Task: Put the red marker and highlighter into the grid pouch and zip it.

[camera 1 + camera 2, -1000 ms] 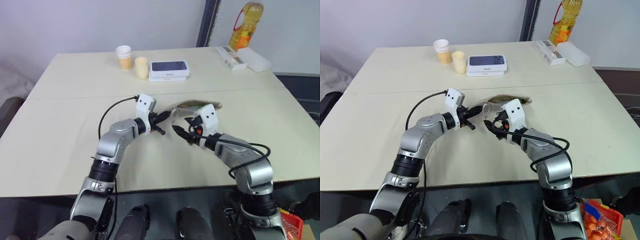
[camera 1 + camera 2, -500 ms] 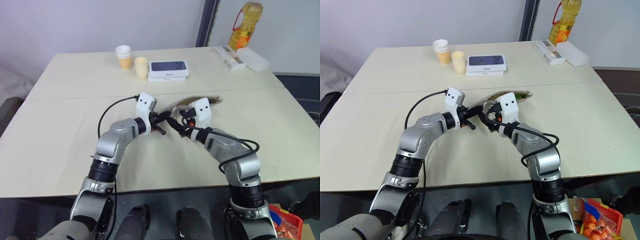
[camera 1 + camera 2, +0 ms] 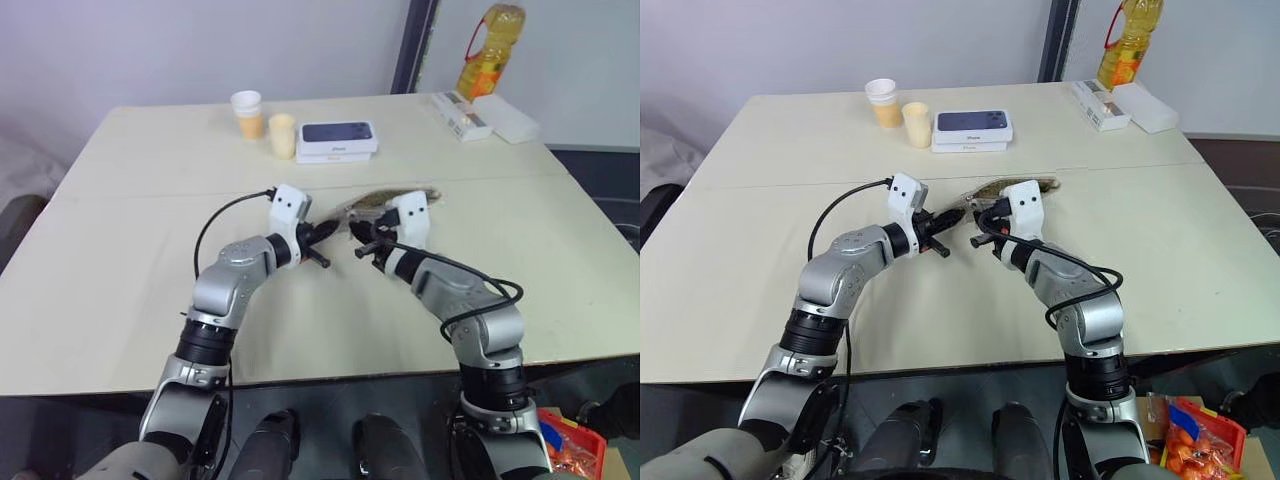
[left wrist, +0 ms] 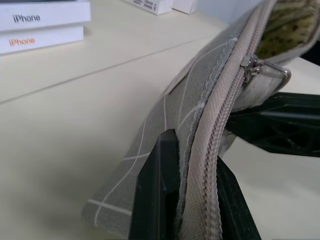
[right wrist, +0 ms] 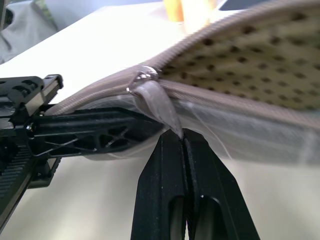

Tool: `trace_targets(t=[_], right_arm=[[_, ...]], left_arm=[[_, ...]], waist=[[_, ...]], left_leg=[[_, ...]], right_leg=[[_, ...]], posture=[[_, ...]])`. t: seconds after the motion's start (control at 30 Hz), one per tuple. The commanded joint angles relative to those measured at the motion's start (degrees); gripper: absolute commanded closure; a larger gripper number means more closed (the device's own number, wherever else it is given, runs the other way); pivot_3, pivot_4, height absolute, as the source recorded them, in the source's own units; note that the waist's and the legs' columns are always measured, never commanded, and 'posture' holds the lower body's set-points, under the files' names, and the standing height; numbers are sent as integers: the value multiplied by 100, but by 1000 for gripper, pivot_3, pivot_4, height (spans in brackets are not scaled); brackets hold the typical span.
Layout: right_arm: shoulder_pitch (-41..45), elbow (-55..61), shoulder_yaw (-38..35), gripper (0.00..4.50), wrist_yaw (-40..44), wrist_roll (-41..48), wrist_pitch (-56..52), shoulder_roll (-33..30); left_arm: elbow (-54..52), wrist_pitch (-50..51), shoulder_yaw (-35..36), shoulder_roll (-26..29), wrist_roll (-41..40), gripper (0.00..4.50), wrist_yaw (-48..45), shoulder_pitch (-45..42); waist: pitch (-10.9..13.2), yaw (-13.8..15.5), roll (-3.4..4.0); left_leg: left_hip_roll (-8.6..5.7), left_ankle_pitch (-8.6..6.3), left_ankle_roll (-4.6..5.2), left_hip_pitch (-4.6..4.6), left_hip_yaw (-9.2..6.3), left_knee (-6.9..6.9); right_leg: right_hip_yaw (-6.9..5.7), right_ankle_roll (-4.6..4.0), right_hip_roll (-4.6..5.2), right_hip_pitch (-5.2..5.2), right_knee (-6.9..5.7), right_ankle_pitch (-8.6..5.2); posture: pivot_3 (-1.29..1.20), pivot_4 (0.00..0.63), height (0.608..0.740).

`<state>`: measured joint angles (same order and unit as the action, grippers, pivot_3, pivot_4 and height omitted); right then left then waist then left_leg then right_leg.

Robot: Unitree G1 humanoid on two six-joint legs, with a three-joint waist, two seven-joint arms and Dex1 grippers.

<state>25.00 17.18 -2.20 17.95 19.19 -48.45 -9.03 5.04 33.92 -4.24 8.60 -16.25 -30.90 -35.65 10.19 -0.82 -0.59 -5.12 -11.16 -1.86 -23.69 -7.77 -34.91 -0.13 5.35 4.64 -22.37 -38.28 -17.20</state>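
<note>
Your left gripper [image 4: 192,200] is clamping the grey grid-lined fabric pouch's [image 4: 200,95] end; your right gripper [image 5: 184,145], at its three o'clock, is pinching the grey zipper pull cord [image 5: 157,102].

Looking forward and down from head height over the whole table [image 3: 120,230] in the two eye views — close in along each gripper's fingers in the wrist views, both sharing the grid pouch [image 4: 200,100] and its zipper, perhaps near the closed end.

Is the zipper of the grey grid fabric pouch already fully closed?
No: past the slider, the grey grid fabric pouch gapes, showing its dotted lining, while the right claw pinches the pull cord.
</note>
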Motion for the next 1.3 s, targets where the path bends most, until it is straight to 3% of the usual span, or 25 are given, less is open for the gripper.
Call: trace_targets(t=[0.03,0.5,0.67,0.7,0.8,0.97,1.17,1.3], right_arm=[[24,407,-299,4443,9,249,-83,-165],[206,426,-1285,4443,283,561,-312,-1793],[-99,410,-958,4443,633,545,-243,-2190],[-165,422,-890,4485,709,550,-222,-2242],[-370,491,-729,3648,1037,673,-256,-2425],[-886,599,-668,1158,1480,646,36,-2767],[-1596,652,-918,1158,2043,725,606,-3070],[-1729,484,-1177,1158,2137,858,802,-3005]], left_arm=[[104,-654,50,155,231,4500,31,-23],[1023,-2791,-24,1102,1194,4500,-89,313],[939,-2848,142,1234,956,4500,-255,538],[906,-2779,203,1256,848,4177,-320,594],[693,-2570,301,1362,587,2978,-534,795],[-113,-1810,590,1544,64,520,-711,1469],[-936,-1001,1290,1645,-640,520,-547,2453],[-1045,-1096,1698,1700,-672,520,-338,2884]], waist=[[0,2,0],[1,11,1],[1,9,1],[1,2,1],[1,-15,2],[1,12,2],[1,17,3],[1,24,3]], left_leg=[[0,0,0,0,0,1],[1,-1,1,-14,1,5],[2,-2,4,-16,1,4],[2,-2,4,-16,1,3],[3,-3,5,-18,2,4],[4,-4,7,-25,1,-2],[4,-8,14,-31,0,-7],[8,-8,13,-29,0,-12]], right_leg=[[0,0,0,-1,0,0],[0,0,5,-11,6,0],[0,0,6,-10,9,0],[1,0,6,-9,9,0],[1,0,6,-14,9,0],[2,0,8,-13,11,0],[2,-1,11,-14,18,-1],[2,-3,9,-11,18,-1]], posture=[[0,150,740],[0,150,740],[0,150,740],[0,150,740],[0,150,740],[0,150,740],[0,150,740],[0,150,740]])
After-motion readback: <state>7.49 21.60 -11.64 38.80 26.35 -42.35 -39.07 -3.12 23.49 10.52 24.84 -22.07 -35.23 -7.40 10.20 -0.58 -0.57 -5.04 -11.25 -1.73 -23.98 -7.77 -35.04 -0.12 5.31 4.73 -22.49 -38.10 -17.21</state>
